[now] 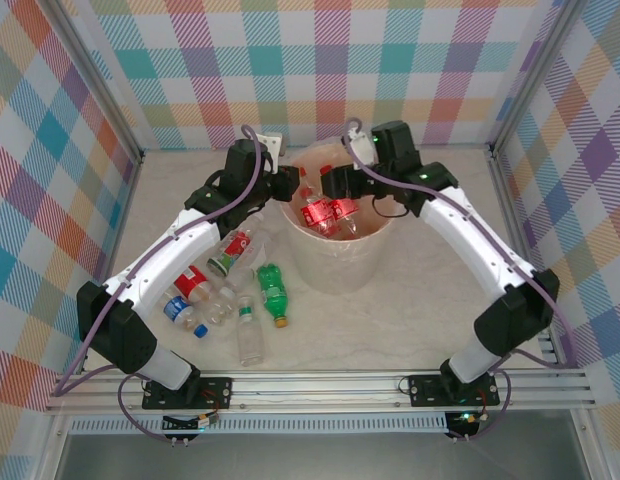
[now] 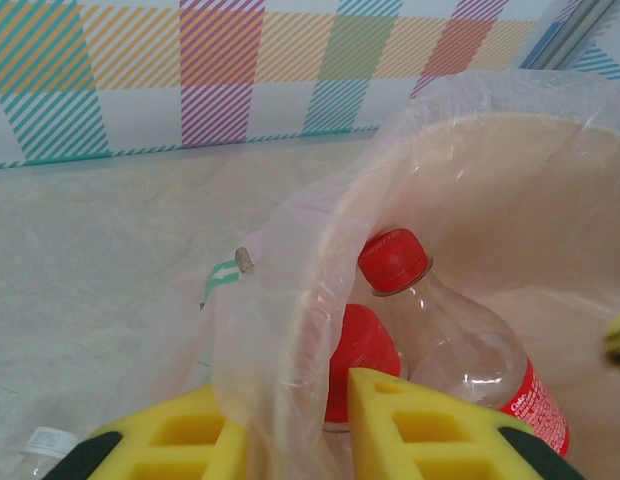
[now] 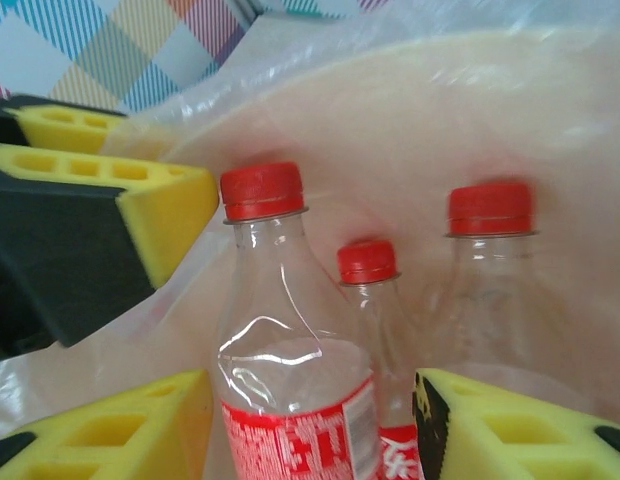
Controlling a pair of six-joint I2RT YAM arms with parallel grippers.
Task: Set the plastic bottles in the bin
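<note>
A clear plastic bottle with a red cap and red label stands between the yellow pads of the right gripper, inside the bin. A sliver of gap shows on 1 side, so we cannot tell whether these jaws press it. 2 more red-capped bottles stand just beyond the jaws. The left gripper is clamped on the bin's rim and its clear liner. We judge the bottles empty, light, smooth and easily dented, and the labelled middle gives the surest hold. Several more lie on the table, well outside both jaws, among them 1 green bottle.
</note>
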